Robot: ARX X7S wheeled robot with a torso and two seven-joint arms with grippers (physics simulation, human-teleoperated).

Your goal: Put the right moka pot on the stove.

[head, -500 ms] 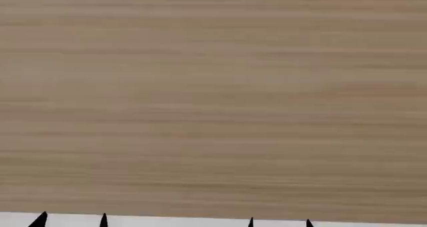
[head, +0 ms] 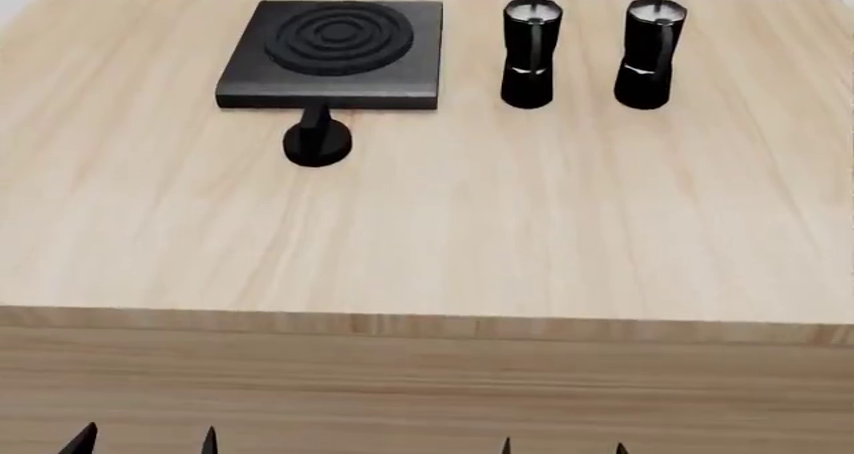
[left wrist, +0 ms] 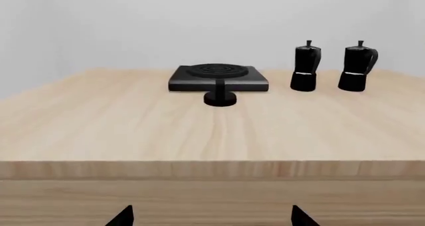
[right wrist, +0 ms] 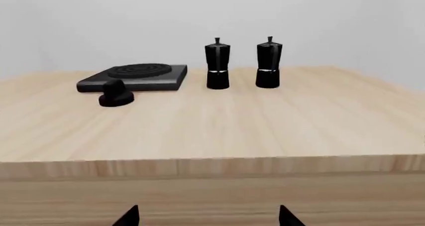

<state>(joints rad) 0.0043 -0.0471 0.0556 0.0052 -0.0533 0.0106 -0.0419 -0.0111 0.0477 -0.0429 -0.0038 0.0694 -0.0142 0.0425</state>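
The right moka pot point(head: 650, 51) point(left wrist: 357, 65) point(right wrist: 268, 62), black with a silvery lid, stands upright at the table's far right, beside an identical pot point(head: 531, 51) point(left wrist: 305, 67) point(right wrist: 217, 64). The stove point(head: 335, 52) point(left wrist: 218, 78) point(right wrist: 136, 76), a black slab with a ringed burner, lies far left of them. Both grippers sit low in front of the table's near edge, far from the pots. My left gripper point(head: 144, 440) point(left wrist: 211, 217) is open, fingertips spread wide with nothing between. My right gripper point(head: 562, 444) point(right wrist: 208, 216) is open too.
A small black dial knob point(head: 318, 142) point(left wrist: 220, 96) point(right wrist: 115, 94) sits just in front of the stove. The wooden table point(head: 427, 244) has a thick front edge point(head: 427, 326) directly ahead of both grippers. A pale wall lies behind.
The head view has shifted: before it showed only the wooden front face, now the tabletop, stove and both pots are in sight. The fingertips stay at the lower edge.
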